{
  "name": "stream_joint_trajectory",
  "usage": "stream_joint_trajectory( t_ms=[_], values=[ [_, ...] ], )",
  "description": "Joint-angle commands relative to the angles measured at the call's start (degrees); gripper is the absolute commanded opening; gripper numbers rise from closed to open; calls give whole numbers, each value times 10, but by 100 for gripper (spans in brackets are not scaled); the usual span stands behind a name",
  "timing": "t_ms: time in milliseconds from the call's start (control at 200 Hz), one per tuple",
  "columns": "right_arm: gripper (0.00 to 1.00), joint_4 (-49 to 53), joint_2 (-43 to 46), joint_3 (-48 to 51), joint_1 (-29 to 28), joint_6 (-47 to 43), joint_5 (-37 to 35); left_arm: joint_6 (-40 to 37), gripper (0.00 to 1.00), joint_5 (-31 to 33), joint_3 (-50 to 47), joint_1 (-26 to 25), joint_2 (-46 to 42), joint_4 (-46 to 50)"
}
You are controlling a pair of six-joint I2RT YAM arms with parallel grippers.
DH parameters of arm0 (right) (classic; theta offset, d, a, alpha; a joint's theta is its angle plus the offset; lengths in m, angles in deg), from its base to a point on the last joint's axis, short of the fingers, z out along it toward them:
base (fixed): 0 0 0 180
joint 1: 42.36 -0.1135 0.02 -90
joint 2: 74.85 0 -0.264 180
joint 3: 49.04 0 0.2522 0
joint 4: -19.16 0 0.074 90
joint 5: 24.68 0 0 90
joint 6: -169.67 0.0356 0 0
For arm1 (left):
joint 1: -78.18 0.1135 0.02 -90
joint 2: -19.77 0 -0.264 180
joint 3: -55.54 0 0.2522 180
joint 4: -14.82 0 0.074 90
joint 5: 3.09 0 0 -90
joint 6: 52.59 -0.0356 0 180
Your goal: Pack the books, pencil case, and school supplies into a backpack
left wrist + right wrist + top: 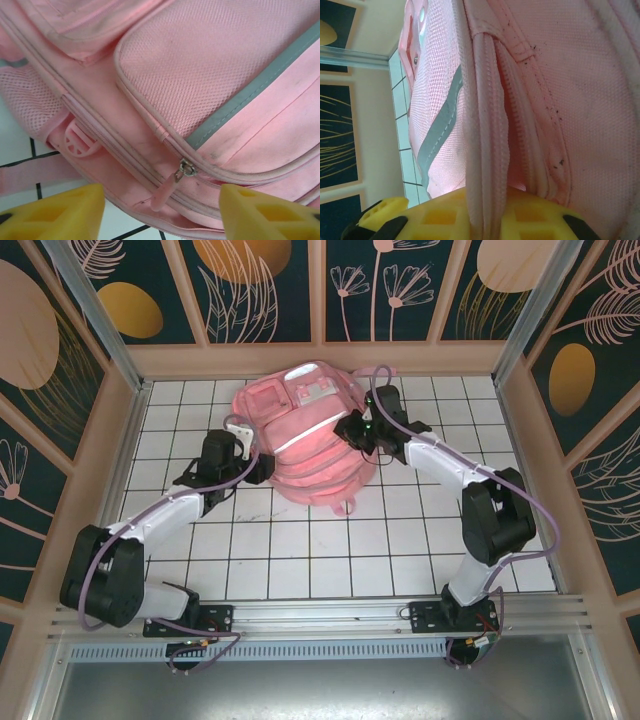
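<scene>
Pink and soft, the large fabric backpack with pale grey reflective strips lies flat on the white tiled table, toward the far middle, between the two arms. At its left flank the left gripper hangs with yellow fingers spread and holding nothing, and the small metal zip slider with its pink pull tab lies just ahead of the gap. On the opposite flank the right gripper is pinched on a raised fold of the bag's zipped seam. The step looks like opening that zip: the right should keep the seam taut while the left closes squarely on the tab, then draws along the zip line rather than upward. Beyond the bag's top the far wall stands near; bare tiles on the near side leave the arms room
</scene>
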Motion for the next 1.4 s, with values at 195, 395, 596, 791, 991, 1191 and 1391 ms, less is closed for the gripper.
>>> stream_joint_trajectory(
  t_ms=[195,395,596,791,991,1191,1391],
  values=[
    [13,2,-31,-47,24,-31,-4,-52,55,-96,0,-1,55,-45],
    [13,-3,-35,-44,26,-28,6,-69,40,-81,16,-1,90,-44],
    [13,-4,-34,-41,27,-27,8,-80,30,-89,30,-1,106,-39],
    [13,-6,-35,-41,27,-24,8,-78,12,-103,29,-1,95,-35],
    [13,-6,-37,-39,27,-19,2,-55,0,-110,24,-7,74,-4],
    [13,-9,-40,-40,27,-13,-1,-45,0,-121,12,-31,49,18],
    [13,-11,-41,-39,26,-9,-1,-50,0,-144,8,-80,34,32]
  ],
)
